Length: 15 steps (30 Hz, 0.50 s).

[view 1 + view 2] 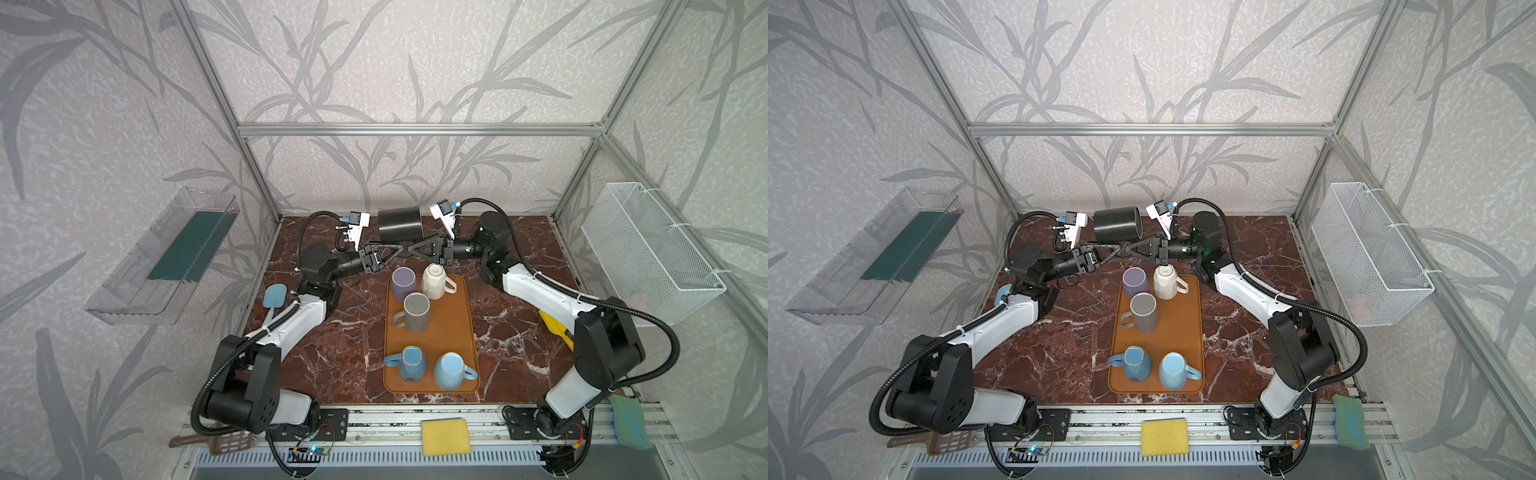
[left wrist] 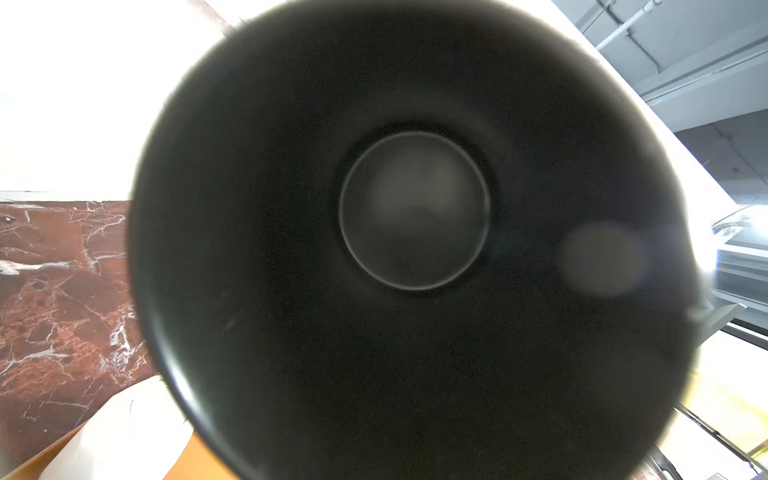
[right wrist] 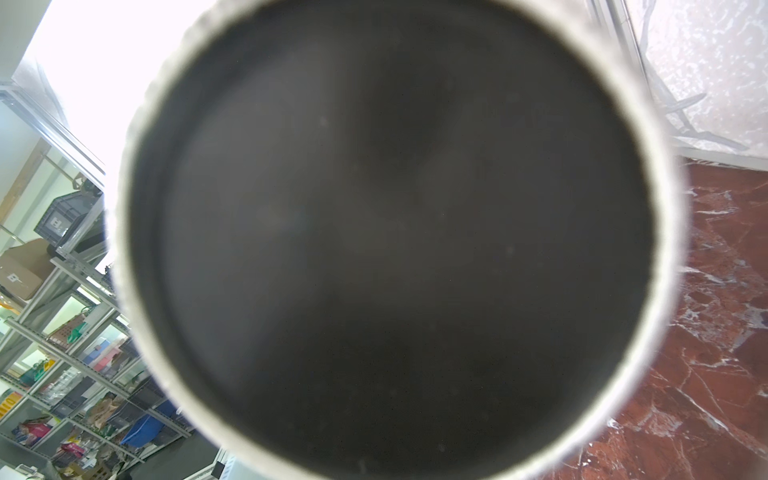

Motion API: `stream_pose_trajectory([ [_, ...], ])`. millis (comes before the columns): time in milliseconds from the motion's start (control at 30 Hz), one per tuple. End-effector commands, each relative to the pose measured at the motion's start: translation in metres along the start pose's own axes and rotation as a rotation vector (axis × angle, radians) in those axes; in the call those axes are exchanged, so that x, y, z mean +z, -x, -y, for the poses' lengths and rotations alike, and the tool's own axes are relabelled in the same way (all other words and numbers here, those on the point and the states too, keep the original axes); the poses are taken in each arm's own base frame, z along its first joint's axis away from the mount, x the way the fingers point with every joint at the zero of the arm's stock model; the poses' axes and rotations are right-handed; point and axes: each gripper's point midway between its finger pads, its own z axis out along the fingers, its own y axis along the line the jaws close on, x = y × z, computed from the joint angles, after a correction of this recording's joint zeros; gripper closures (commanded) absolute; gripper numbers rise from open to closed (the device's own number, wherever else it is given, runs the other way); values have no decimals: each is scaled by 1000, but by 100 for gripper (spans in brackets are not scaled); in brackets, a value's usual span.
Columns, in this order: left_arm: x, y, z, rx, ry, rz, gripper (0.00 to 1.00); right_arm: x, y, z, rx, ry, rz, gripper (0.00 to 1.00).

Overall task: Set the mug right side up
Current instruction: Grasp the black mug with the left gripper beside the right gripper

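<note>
Top views first: the black mug [image 1: 400,224] is up in the air at the back of the desk [image 1: 332,357]. It lies on its side, clear of the marble and beyond the far end of the orange tray [image 1: 461,332]. Both arms stretch level toward each other and their fingertips meet right under it. The left hand [image 1: 400,249] comes in from the left, the right hand [image 1: 412,249] from the right.

The right hand is clenched, fingers pinched together beneath the mug's belly and carrying it; the handle I can't see from here. The left hand touches in at the same spot, but gripping or loose, I cannot tell.

Left wrist view: the black mug [image 2: 415,311] fills it, and the camera looks straight down its dark inside to the round bottom. Right wrist view: the black mug [image 3: 395,249] from the opposite end, a flat dark disc with a pale ring round it. So the mouth faces the left arm and the base faces the right.

Down on the tray sit five others — a lilac mug [image 1: 403,282], a cream mug [image 1: 434,280], a grey mug [image 1: 415,311], a blue mug [image 1: 409,363] and a pale blue mug [image 1: 453,370].
</note>
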Motion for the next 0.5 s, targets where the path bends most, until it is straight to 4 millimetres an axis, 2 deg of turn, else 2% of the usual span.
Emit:
stream_pose_trajectory([
  [0,3,12,16,55,-42,15,59,4,14,-32,-121,68,-4,100],
  [467,5,15,14,50,-37,24,75,4,3,-31,-121,74,-39,100],
])
